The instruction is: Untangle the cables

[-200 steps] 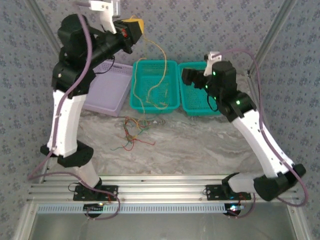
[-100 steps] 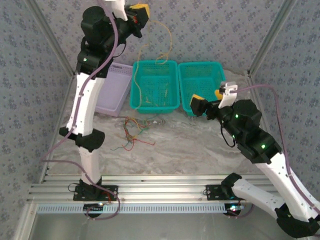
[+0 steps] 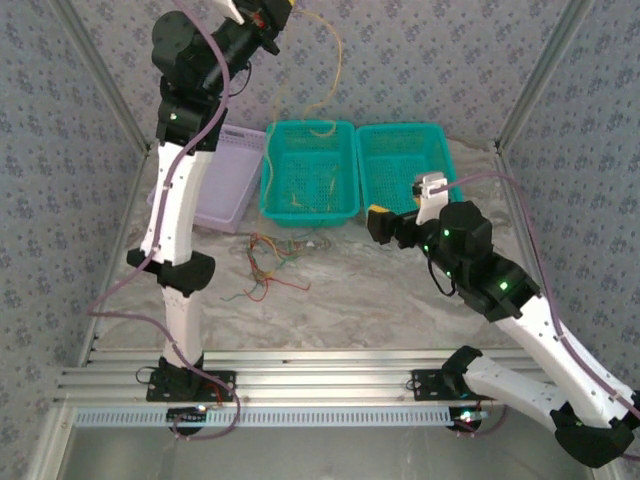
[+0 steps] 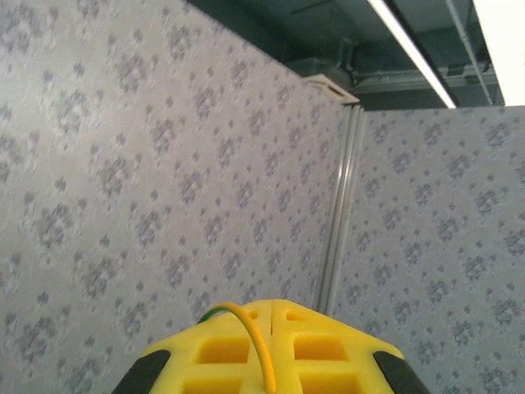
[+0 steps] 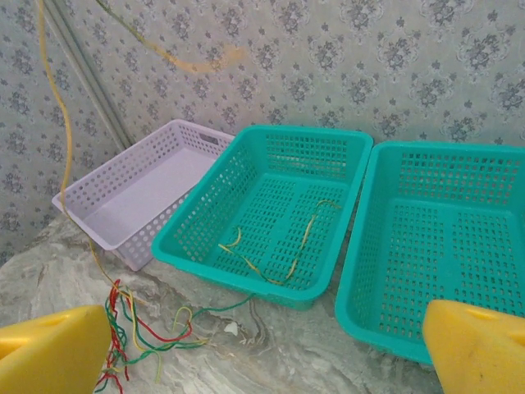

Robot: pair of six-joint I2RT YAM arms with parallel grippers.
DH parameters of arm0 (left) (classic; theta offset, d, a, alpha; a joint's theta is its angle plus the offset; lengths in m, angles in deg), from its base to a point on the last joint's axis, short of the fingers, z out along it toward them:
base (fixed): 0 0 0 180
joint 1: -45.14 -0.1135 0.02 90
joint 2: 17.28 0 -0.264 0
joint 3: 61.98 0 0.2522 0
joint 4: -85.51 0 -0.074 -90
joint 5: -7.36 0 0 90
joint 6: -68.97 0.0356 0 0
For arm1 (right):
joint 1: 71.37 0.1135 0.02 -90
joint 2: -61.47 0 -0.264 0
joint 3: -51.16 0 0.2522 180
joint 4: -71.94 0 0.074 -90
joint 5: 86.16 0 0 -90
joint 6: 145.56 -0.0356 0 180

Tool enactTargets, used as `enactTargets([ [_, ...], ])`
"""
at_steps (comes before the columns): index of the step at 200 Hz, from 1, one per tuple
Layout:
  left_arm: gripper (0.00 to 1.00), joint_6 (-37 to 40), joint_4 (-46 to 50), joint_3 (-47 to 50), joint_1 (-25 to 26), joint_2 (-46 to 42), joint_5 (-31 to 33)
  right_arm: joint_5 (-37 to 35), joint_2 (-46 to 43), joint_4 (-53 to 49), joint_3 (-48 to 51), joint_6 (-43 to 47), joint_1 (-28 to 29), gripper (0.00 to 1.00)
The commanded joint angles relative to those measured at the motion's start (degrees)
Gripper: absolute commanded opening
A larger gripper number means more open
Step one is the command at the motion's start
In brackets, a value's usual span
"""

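Left hand (image 3: 268,12), high above the left teal basket (image 3: 300,216), has its yellow fingers (image 4: 221,349) pressed together on a yellow cable (image 3: 339,55), which dangles down to the counter in front of that basket. More yellow strands (image 5: 305,236) lie on the basket's floor. Right hand (image 3: 378,218), fingers spread wide and holding nothing, hovers just right of the basket's front corner. Tangled cables (image 3: 268,262) in red, yellow and green sit on the counter (image 3: 380,300) just in front of the basket.

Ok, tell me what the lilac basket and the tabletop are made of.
Lilac basket: probably moulded plastic, matte, judging by its even grid of holes. Tabletop: grey-veined marble look; real stone or printed laminate, cannot tell.
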Motion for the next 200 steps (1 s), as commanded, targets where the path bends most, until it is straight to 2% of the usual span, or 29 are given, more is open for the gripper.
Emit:
enactTargets([
  [1,0.0,2.46,-2.59,-0.62,0.8,-0.86,-0.87,-0.83,0.25,1.73,0.44,0.95,0.52,1.0],
  [66,0.0,5.2,-2.5,6.07,0.19,7.85,3.26,-0.94,-1.28,0.92,1.67,0.54,1.96,1.0],
  [143,0.0,6.74,4.12,6.41,-0.16,20.72,9.72,-1.34,-2.64,-1.37,3.29,1.0,3.07,1.0],
  [175,0.0,7.15,9.38,7.45,-0.34,23.0,10.37,-1.87,-2.71,-1.69,4.09,1.0,3.48,1.0],
  [200,0.0,7.35,10.46,14.1,-0.1,21.82,11.41,-2.34,-2.48,-1.44,4.66,1.12,3.6,1.0],
])
